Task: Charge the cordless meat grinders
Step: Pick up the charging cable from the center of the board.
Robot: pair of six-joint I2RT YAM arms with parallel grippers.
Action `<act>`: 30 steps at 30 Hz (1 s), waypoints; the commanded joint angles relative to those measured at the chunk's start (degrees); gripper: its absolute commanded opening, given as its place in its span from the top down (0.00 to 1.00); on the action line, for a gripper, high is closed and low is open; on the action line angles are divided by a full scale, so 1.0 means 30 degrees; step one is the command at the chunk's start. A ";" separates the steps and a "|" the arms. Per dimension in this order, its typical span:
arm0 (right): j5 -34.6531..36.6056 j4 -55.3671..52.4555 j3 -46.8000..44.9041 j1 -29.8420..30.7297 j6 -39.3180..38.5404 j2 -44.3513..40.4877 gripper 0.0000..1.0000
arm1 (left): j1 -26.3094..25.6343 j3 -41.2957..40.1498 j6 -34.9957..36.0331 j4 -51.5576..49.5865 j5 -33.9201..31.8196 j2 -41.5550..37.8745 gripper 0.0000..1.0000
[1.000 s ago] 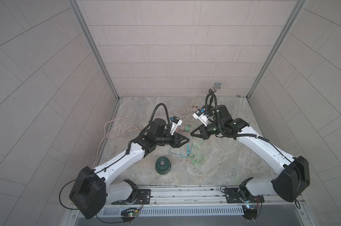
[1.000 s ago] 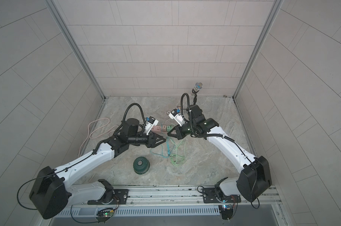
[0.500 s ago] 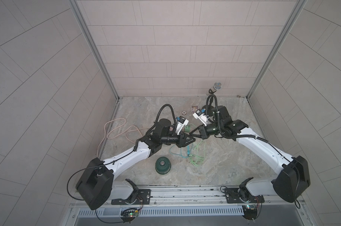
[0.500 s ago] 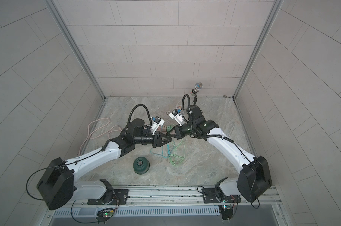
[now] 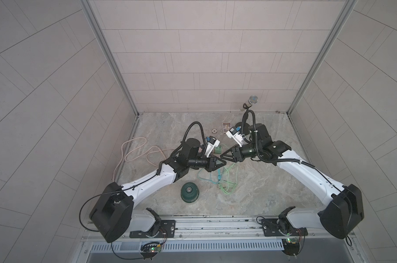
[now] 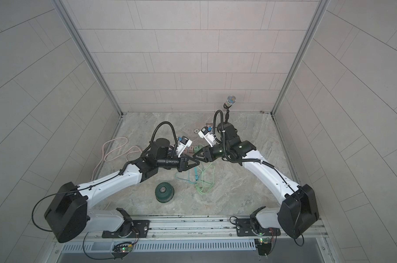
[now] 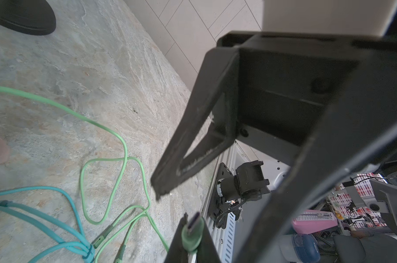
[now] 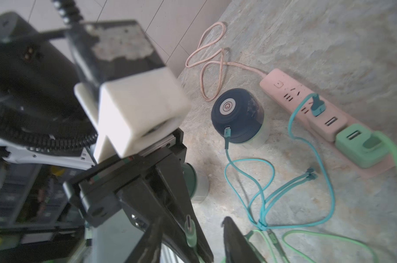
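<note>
Left gripper (image 5: pixel 222 162) clamped on green cable plug (image 7: pixel 191 230). Right gripper (image 5: pixel 222 156) tip-to-tip with it, jaws apart, not gripping. Dark green grinder (image 5: pixel 189 192) back toward base from left gripper, uncabled. Clear right gripper first; hold plug firmly, line up squarely with port, push gently.

- Dark blue meat grinder (image 8: pixel 237 116): a power symbol, a ring with a short stroke, on its round silver centre; no lettering.
- Pink power strip (image 8: pixel 303 103): a small white mark at one end, too small to read.
- Card (image 5: pixel 226 125) near the tabletop's (image 5: pixel 272 182) back edge: print illegible.
</note>
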 commanded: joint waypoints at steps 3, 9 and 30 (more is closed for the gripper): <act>0.1208 -0.0360 -0.0815 -0.0293 -0.1926 -0.2120 0.42 | 0.0158 0.1074 -0.0096 -0.0355 -0.0362 0.0332 0.94; 0.3053 -0.1880 -0.2312 0.0201 -0.3897 -0.3757 0.38 | 0.0367 0.1605 -0.0656 -0.0676 -0.0669 0.0494 0.94; 0.6525 -0.0146 -0.2164 0.2942 -0.5466 -0.1282 0.83 | 0.0441 0.1582 -0.1953 -0.0492 -0.0506 -0.0015 0.95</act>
